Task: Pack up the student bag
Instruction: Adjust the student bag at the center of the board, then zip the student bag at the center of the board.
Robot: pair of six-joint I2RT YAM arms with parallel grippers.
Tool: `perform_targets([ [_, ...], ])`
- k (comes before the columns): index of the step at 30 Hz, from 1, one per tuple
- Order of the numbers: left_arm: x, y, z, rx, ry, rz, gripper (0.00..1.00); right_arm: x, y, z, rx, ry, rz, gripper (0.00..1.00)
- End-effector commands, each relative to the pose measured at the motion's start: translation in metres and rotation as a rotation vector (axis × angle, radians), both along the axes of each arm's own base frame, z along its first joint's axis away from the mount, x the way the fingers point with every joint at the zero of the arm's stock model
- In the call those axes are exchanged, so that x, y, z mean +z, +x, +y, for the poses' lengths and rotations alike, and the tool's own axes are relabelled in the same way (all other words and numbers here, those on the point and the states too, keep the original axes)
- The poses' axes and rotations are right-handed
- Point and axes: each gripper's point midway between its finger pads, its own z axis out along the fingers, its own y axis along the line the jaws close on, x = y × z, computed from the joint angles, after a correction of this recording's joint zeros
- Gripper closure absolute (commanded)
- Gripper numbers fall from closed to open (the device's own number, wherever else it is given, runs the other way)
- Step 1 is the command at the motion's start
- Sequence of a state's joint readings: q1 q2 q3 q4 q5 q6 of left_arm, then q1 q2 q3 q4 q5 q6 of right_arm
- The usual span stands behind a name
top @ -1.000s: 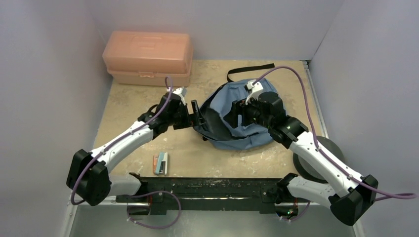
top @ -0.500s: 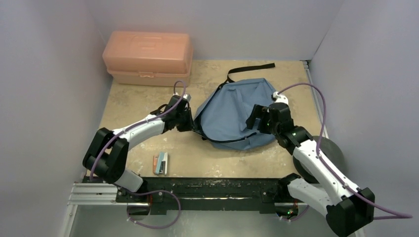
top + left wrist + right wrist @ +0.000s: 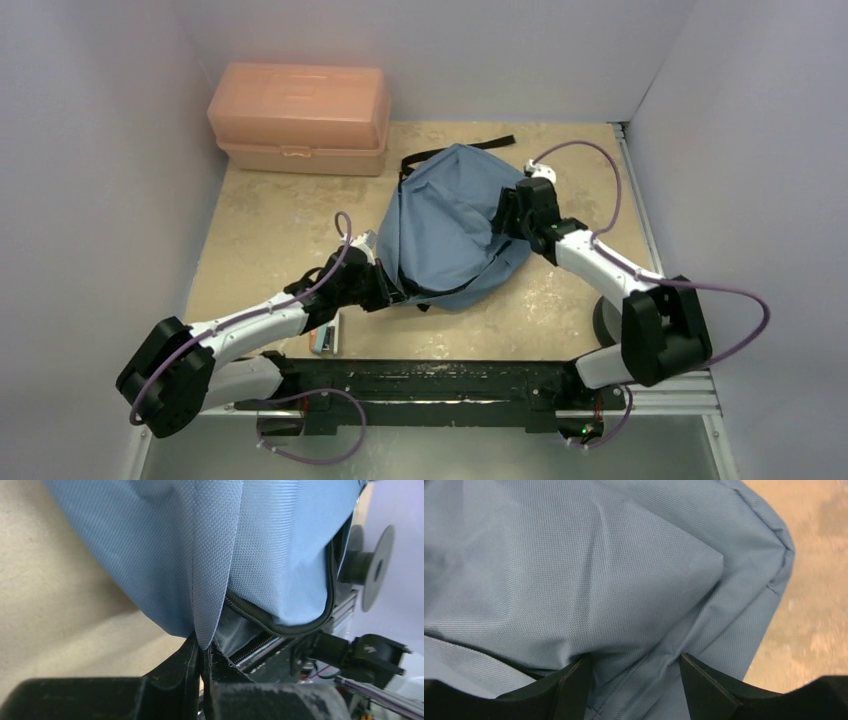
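The table (image 3: 260,220) has a beige, mottled surface and fills the middle of the top view, enclosed by pale walls.

The student bag (image 3: 445,225) lies at the centre of the table, slightly right of the middle of the frame. It is a soft dusty-blue fabric backpack. A black webbing strap (image 3: 455,150) runs along its upper edge, and a dark zipper line crosses its lower edge.

A salmon-pink plastic box (image 3: 300,118) stands closed in the upper left of the frame, against the back wall and close beside the bag.

A grey disc (image 3: 603,325) lies at the right edge of the table, partly hidden by the right arm.

The left hand (image 3: 385,290) is at the bag's lower left edge. In the left wrist view the left hand (image 3: 204,652) is closed tight, pinching a thin fold of blue fabric beside the zipper.

The right hand (image 3: 512,215) is at the bag's right side. In the right wrist view the right hand (image 3: 634,680) is open over the bag fabric and holds nothing. Its fingers (image 3: 574,680) stand moderately apart, and the fabric lies beneath them.

A small flat item (image 3: 325,340) with teal and orange edges lies at the lower left, partly covered by the left arm.
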State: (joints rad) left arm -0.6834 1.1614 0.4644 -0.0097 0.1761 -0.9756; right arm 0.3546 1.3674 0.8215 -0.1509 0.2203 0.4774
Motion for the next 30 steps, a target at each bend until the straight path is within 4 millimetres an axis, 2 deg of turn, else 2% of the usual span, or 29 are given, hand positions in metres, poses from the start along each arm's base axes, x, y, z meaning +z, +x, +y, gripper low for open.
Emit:
perform_targets([
  [1, 0.022, -0.011, -0.010, 0.001, -0.098, 0.013, 0.88, 0.086, 0.062, -0.001, -0.024, -0.082, -0.242, 0.33],
  [3, 0.022, -0.013, 0.004, 0.024, -0.043, 0.000, 0.72, 0.108, 0.060, 0.008, 0.018, -0.095, -0.286, 0.29],
  [5, 0.028, -0.014, 0.015, 0.044, -0.022, -0.028, 0.59, 0.128, 0.058, 0.038, 0.105, -0.079, -0.333, 0.26],
  [7, 0.038, -0.015, 0.023, 0.059, -0.027, -0.048, 0.50, 0.144, 0.056, 0.079, 0.214, -0.054, -0.369, 0.21],
  [9, 0.045, -0.017, 0.029, 0.063, -0.026, -0.044, 0.43, 0.161, 0.054, 0.127, 0.372, 0.074, -0.417, 0.18],
  [12, 0.061, -0.019, 0.039, 0.073, -0.018, -0.060, 0.40, 0.187, 0.054, 0.193, 0.607, 0.299, -0.525, 0.13],
  [14, 0.073, -0.020, 0.047, 0.091, -0.017, -0.091, 0.36, 0.190, 0.055, 0.238, 0.768, 0.334, -0.582, 0.13],
  [16, 0.084, -0.022, 0.054, 0.102, -0.021, -0.120, 0.32, 0.180, 0.067, 0.263, 0.851, 0.348, -0.603, 0.15],
  [19, 0.096, -0.029, 0.062, 0.114, -0.021, -0.135, 0.28, 0.159, 0.090, 0.286, 0.888, 0.364, -0.577, 0.22],
  [22, 0.106, -0.038, 0.067, 0.108, -0.041, -0.144, 0.25, 0.139, 0.097, 0.300, 0.926, 0.391, -0.543, 0.29],
  [24, 0.110, -0.043, 0.069, 0.108, -0.058, -0.155, 0.25, 0.132, 0.101, 0.302, 0.921, 0.390, -0.543, 0.33],
  [26, 0.113, -0.046, 0.070, 0.108, -0.067, -0.165, 0.24, 0.123, 0.104, 0.302, 0.917, 0.381, -0.531, 0.33],
  [30, 0.110, -0.046, 0.065, 0.085, -0.075, -0.149, 0.24, 0.097, 0.107, 0.306, 0.944, 0.388, -0.465, 0.36],
])
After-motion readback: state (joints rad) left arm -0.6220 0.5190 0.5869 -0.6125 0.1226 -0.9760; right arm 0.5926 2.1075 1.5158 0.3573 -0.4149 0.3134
